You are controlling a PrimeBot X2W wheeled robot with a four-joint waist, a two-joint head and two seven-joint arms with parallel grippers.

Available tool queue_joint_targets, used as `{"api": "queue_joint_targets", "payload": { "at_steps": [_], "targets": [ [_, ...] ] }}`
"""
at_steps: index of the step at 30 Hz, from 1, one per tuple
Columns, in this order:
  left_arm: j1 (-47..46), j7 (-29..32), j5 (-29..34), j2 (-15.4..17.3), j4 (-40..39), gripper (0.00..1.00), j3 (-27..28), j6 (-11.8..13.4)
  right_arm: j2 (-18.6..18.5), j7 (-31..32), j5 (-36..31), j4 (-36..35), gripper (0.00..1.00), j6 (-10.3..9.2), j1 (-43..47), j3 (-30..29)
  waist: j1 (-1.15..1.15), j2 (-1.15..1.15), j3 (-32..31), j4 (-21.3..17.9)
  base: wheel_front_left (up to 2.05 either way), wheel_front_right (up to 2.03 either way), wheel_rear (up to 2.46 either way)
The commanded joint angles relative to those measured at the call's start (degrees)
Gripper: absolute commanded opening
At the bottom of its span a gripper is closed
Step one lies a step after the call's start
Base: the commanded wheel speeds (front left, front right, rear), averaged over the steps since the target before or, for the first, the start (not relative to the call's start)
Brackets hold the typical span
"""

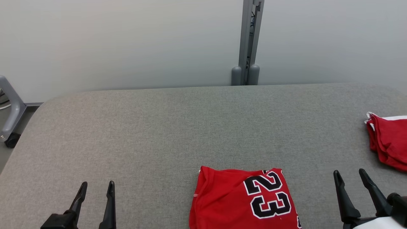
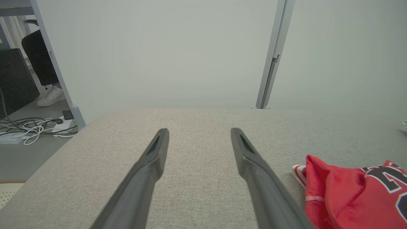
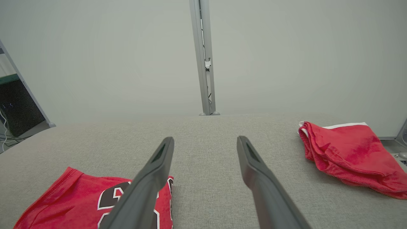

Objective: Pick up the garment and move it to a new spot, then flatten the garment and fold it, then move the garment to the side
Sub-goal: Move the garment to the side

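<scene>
While both claws hang spread and empty low over the near side of the table (image 1: 152,121), the red jersey (image 1: 229,203) lies between them. It is folded into a rough rectangle with its black-and-white number 23 (image 1: 268,197) facing up, and its near edge runs out of the head view.

The left claw (image 1: 97,184) is open, pinching nothing, and stands well to the jersey's left. The right claw (image 1: 349,173) is likewise open and empty, near the jersey's right edge.

The jersey is a thin, smooth knit with a slight sheen, stitched along its edges. I judge it light, limp and somewhat slippery, so the layers are likely to slide apart or droop open if lifted by one point. The best hold, in my judgement, is at both side edges at once, each claw closing over all the layers. A slide along the table would also serve instead of a lift.

The table has a padded top in coarse grey woven fabric with rounded corners, and probably gives enough drag to keep the fold from skating.

The second red garment (image 1: 386,146) is a more rumpled bundle with a white band, at the far right edge and well apart from the jersey. Whether it is folded or merely bunched is hard to tell from here.

Behind stand a plain pale wall (image 1: 127,41) and a grey metal post (image 1: 249,41).
</scene>
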Motion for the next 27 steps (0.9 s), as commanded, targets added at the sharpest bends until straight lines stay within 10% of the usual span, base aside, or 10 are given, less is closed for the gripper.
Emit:
{"api": "queue_joint_targets", "payload": {
  "at_steps": [1,22,24,27],
  "targets": [
    [-0.63,0.13,-0.27,0.42,-0.26,1.0,-0.11,0.07,-0.38,0.31,-0.27,0.03,1.0,0.02,-0.59,0.07,0.0,0.0,0.37,0.53,0.0,0.0,0.0],
    [-9.94,-3.26,-1.14,-0.84,4.38,1.0,-3.21,-2.2,-2.5,4.85,6.34,28.09,1.0,0.01,-9.45,11.69,0.0,0.0,7.53,9.27,0.0,0.0,0.0],
    [-10.48,-3.78,-1.35,-0.73,4.85,1.0,-3.13,-2.32,-2.57,4.52,7.0,29.63,0.15,0.01,-10.3,12.34,0.0,0.0,7.7,9.24,0.0,0.0,0.0],
    [-10.86,-4.33,-1.59,-0.54,5.55,1.0,-2.91,-2.26,-3.21,3.49,7.67,30.63,0.0,0.01,-11.71,13.27,0.0,0.0,7.72,8.79,0.0,0.0,0.0]
  ]
}}
